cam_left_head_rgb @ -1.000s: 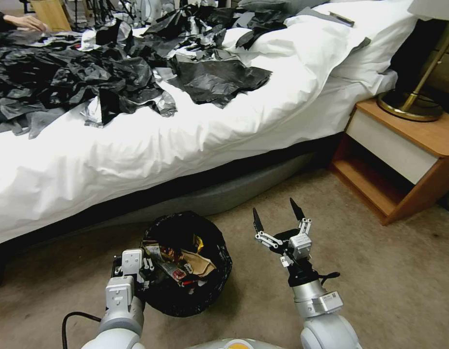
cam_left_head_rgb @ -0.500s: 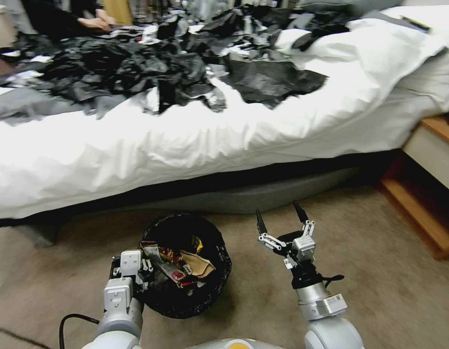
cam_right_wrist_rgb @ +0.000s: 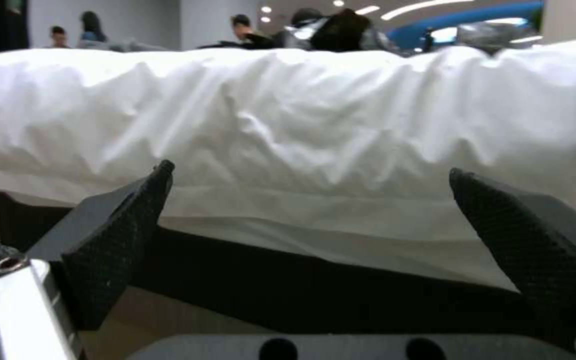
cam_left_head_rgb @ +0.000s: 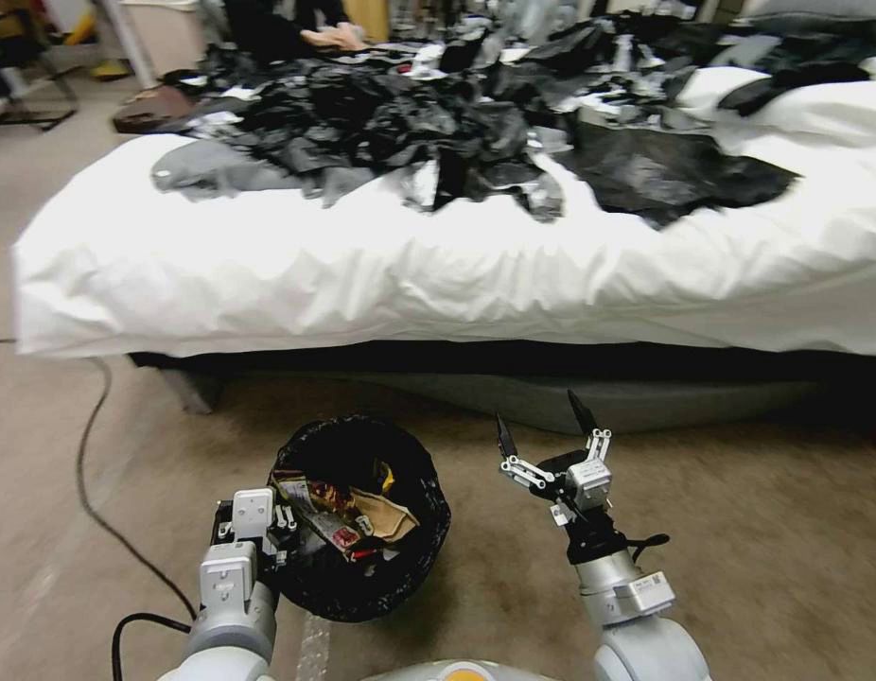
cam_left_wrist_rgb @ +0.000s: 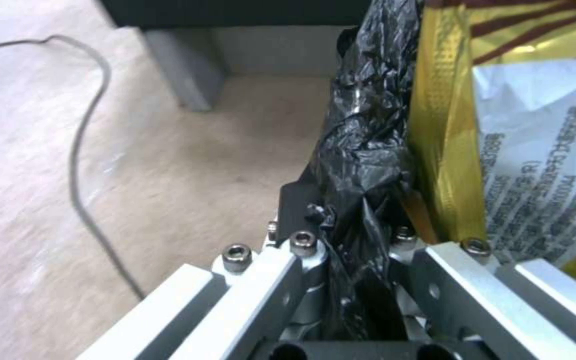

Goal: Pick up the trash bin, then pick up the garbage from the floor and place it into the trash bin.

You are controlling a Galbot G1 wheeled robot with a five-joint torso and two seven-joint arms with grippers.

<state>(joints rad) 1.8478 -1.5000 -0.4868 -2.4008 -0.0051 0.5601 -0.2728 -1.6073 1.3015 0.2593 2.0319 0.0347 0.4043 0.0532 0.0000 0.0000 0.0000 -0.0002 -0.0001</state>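
The trash bin (cam_left_head_rgb: pixel 421 556), a small round bucket lined with a glossy black bag, hangs low in front of me in the head view. Inside it lies garbage (cam_left_head_rgb: pixel 348 515): yellow and foil wrappers, a brown paper bag and a red-white carton. My left gripper (cam_left_head_rgb: pixel 275 539) is shut on the bin's left rim. In the left wrist view the left gripper (cam_left_wrist_rgb: pixel 358 225) pinches the black liner (cam_left_wrist_rgb: pixel 361 160), with a gold wrapper (cam_left_wrist_rgb: pixel 445 125) just beside it. To the right of the bin, my right gripper (cam_left_head_rgb: pixel 539 414) stands open and empty, pointing at the bed; the right gripper (cam_right_wrist_rgb: pixel 311 170) holds nothing between its fingers (cam_right_wrist_rgb: pixel 125 235).
A bed with a white sheet (cam_left_head_rgb: pixel 457 274) spans the view ahead, its dark base close beyond the bin. Large black and grey plastic sheets (cam_left_head_rgb: pixel 410 132) cover the bed top. A black cable (cam_left_head_rgb: pixel 86 445) runs across the beige carpet on the left.
The whole picture has slid to the right, so the camera has turned left; the nightstand and lamp have left the view. Both arms and the bin keep their place before me.
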